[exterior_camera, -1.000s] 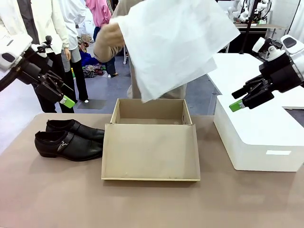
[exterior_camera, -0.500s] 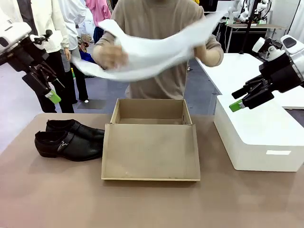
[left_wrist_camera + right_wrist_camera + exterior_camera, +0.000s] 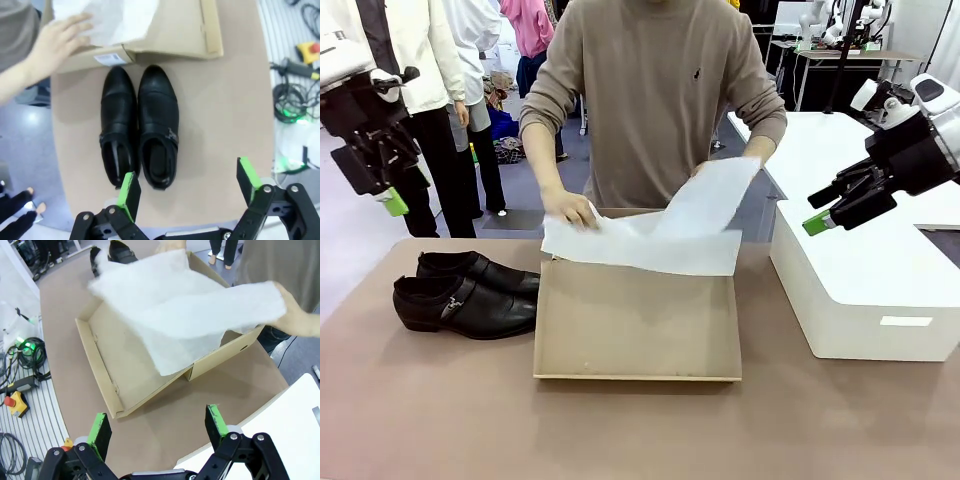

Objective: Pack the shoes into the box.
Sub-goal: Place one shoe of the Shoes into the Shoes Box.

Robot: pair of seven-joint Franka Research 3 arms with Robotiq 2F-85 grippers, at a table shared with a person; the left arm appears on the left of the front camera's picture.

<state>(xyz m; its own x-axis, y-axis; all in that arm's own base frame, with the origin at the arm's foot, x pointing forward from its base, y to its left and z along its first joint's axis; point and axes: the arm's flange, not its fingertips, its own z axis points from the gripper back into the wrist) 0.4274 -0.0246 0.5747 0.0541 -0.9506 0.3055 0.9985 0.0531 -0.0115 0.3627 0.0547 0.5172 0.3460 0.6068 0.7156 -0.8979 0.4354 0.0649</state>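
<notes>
1. One brown table [image 3: 420, 420] is carrying everything. Clock directions below are read on the front view, with the cardboard box as the dial centre.
2. Person [image 3: 660, 100] is standing at 12 o'clock on the far side, leaning over the box.
3. White plastic box [image 3: 860, 290] is sitting at 3 o'clock, near the cardboard box but apart from it.
4. Box [image 3: 635, 320] is sitting mid-table and open, with its lid flap [image 3: 620, 350] lying flat toward 6 o'clock.
5. Tissue paper [image 3: 660, 245] is draping over the tray and the hinge edge. One hand [image 3: 570, 208] is pressing it down at the 11 o'clock corner. The other hand [image 3: 752, 155] is holding a corner up at 1 o'clock.
6. Shoes [image 3: 470, 295] are sitting on the table at 9 o'clock, outside the box. They are side by side and touching, upright on their soles, toes pointing to 3 o'clock just beside the box's side wall. The buckle strap is showing on the nearer shoe.
7. Left gripper [image 3: 189, 180] is hanging in the air at 10 o'clock, jaws spread wide and gripping nothing. Its wrist view is looking straight down on the shoes, heels nearest the pads.
8. Right gripper [image 3: 822, 210] is hovering at 2 o'clock over the white plastic box, jaws spread wide and empty.
</notes>
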